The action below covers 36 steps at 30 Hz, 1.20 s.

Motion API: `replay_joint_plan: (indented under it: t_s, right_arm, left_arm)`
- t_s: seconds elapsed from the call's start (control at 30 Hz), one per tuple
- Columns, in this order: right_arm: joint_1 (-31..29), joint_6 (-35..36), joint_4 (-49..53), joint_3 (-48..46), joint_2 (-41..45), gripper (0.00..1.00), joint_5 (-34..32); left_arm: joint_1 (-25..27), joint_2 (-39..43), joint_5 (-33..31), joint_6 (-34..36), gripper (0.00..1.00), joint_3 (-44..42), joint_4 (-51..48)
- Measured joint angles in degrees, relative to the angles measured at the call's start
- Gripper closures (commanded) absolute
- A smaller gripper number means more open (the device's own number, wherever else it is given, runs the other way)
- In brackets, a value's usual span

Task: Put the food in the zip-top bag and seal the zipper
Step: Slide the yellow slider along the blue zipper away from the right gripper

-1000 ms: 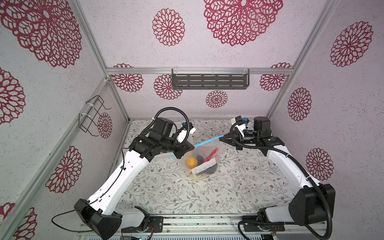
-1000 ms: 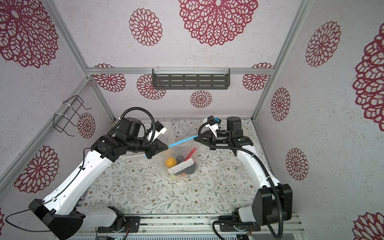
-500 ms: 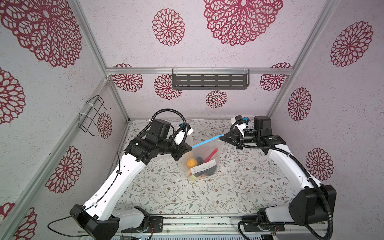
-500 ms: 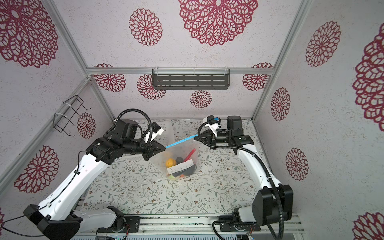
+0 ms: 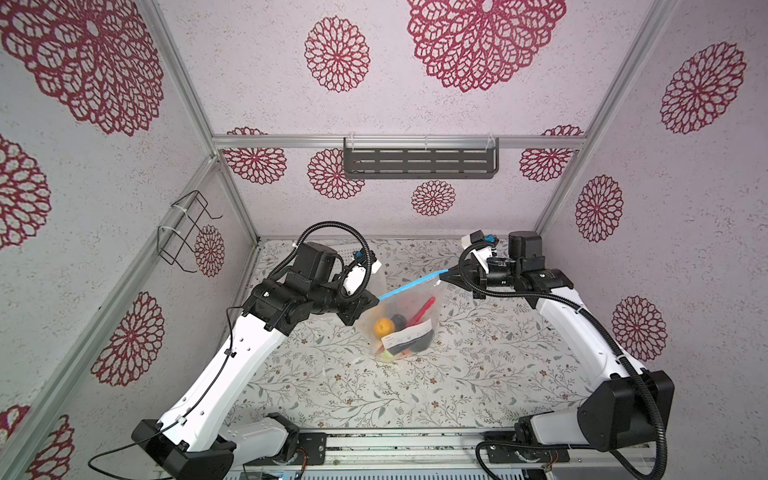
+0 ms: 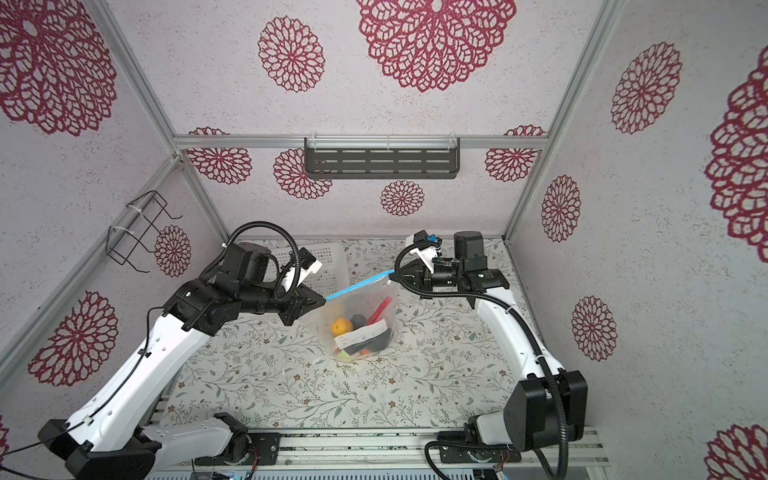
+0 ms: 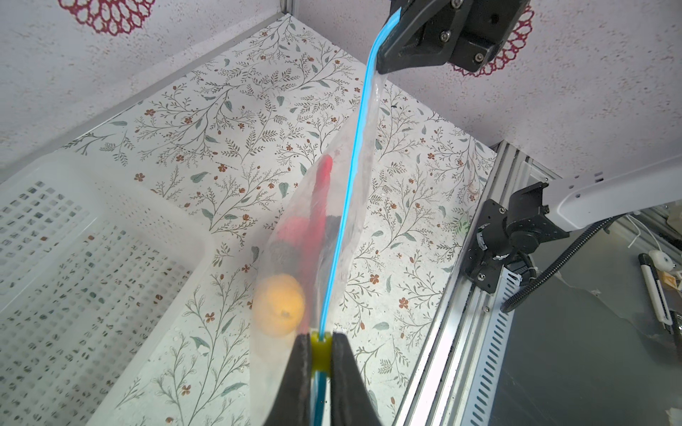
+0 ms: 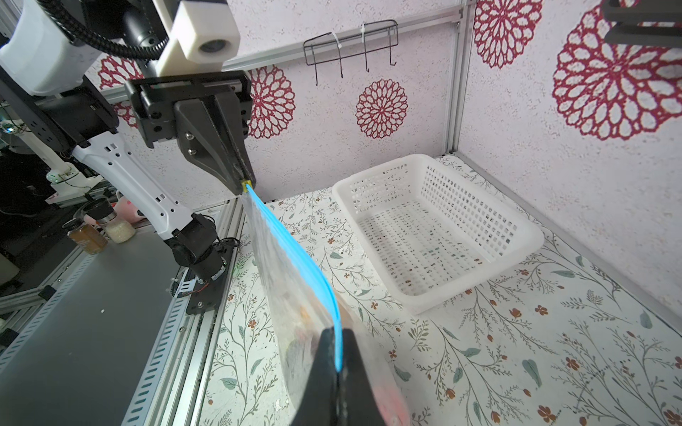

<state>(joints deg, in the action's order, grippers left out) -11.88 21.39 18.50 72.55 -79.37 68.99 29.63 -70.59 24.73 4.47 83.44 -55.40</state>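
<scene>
Zip-top bag (image 5: 405, 316) hangs strung between the two grippers. Its zipper (image 5: 411, 284) is pulled taut, and the long axis runs straight from the left gripper (image 5: 376, 298) tips up to the right gripper (image 5: 446, 274) tips, the right end higher. Mouth edge is up, and the bag body sags below the tips.

Left gripper is clamped on the yellow slider (image 7: 320, 350) at its end of the strip. Right gripper is pinched shut on the opposite zipper end.

Food is inside the bag, below the strip: yellow-orange piece (image 5: 383, 327) nearer the left tips, black lump (image 5: 399, 320) mid, red chilli (image 5: 424, 309) slanting up toward the right tips. A white printed card (image 5: 409, 336) lies against the bag wall and covers the lower pieces.

White perforated basket (image 8: 476, 286) sits on the floral table (image 5: 332, 386) behind the left gripper, apart from the bag. Nothing stands between the tips.

Can't tell whether the bag bottom touches the table or whether the strip is sealed along its full length. Food is blurred in both wrist views, and the left arm covers most of the basket in both top views.
</scene>
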Motion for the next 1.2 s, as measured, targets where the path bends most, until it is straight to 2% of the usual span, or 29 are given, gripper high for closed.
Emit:
replay_joint_plan:
  t_s: [1.2]
  right_arm:
    - [0.33, 1.64, 2.54, 0.74, -0.39, 1.00, -1.60]
  left_arm:
    - [-0.07, 5.11, -4.44, -0.11, 0.90, -1.18, -6.51]
